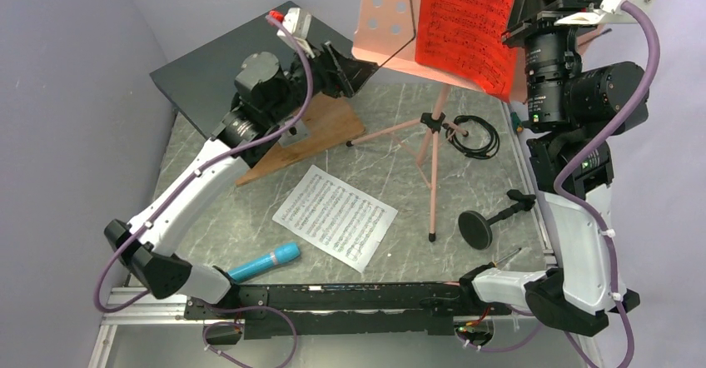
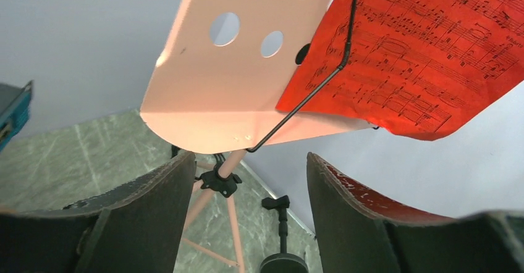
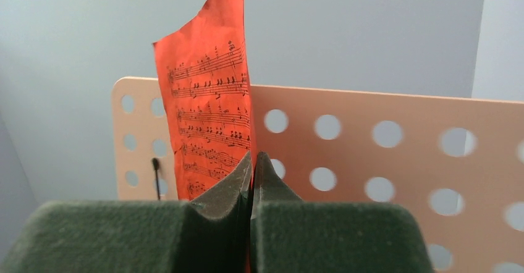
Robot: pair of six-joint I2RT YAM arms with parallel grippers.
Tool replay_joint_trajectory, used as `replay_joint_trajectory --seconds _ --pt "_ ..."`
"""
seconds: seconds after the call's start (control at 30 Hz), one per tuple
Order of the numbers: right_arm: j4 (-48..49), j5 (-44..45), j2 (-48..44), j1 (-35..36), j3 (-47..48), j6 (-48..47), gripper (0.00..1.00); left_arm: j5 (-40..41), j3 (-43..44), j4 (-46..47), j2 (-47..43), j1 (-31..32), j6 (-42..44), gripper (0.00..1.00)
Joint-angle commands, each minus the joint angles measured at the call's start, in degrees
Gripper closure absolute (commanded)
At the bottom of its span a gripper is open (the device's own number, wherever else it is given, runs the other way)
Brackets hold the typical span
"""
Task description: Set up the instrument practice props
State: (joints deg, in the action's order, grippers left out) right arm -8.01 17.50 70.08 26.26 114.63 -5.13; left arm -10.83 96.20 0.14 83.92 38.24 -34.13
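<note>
Claw R (image 3: pixel 252 160) clamps red page (image 3: pixel 207 100), pads flush; claw L (image 2: pixel 249 168) gapes wide.

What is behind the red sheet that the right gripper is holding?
The pink perforated music stand stands behind the red sheet, which the right gripper pinches. The holes that the sheet covers are hidden; whether paper touches the stand is unclear.

The pink music stand (image 1: pixel 387 18) rises on its tripod at the back of the table, with a red sheet (image 1: pixel 462 27) against its desk. The right gripper (image 1: pixel 520 10) is at the sheet's right edge. The left gripper (image 1: pixel 345 68) is just beside the desk's lower left corner, above a wooden board (image 1: pixel 320 126). A white sheet (image 1: pixel 335 216) lies flat mid-table. A blue microphone (image 1: pixel 265 261) lies near the left arm's base, and a black mic stand (image 1: pixel 487 222) sits near the right arm.
</note>
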Motion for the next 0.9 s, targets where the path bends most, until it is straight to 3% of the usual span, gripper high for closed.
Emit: replay_joint_trajectory --seconds 0.0,0.13,0.4,0.87 --pt "3.29 -0.51 0.50 -0.18 -0.35 -1.09 1.00 6.65 -4.17 7.01 -7.54 -0.09 0.47 0.27" --pt "3.72 -0.93 1.28 -0.24 -0.33 -0.77 1.00 7.91 -5.58 5.89 -9.08 -0.09 1.04 0.21" --pt "5.63 -0.80 1.32 -0.27 -1.56 -0.32 1.00 5.68 -3.74 7.72 -8.99 -0.09 2.59 0.18" --pt "7.05 -0.03 3.85 -0.92 1.17 1.92 1.00 -1.28 10.93 10.67 6.55 -0.06 -2.92 0.45"
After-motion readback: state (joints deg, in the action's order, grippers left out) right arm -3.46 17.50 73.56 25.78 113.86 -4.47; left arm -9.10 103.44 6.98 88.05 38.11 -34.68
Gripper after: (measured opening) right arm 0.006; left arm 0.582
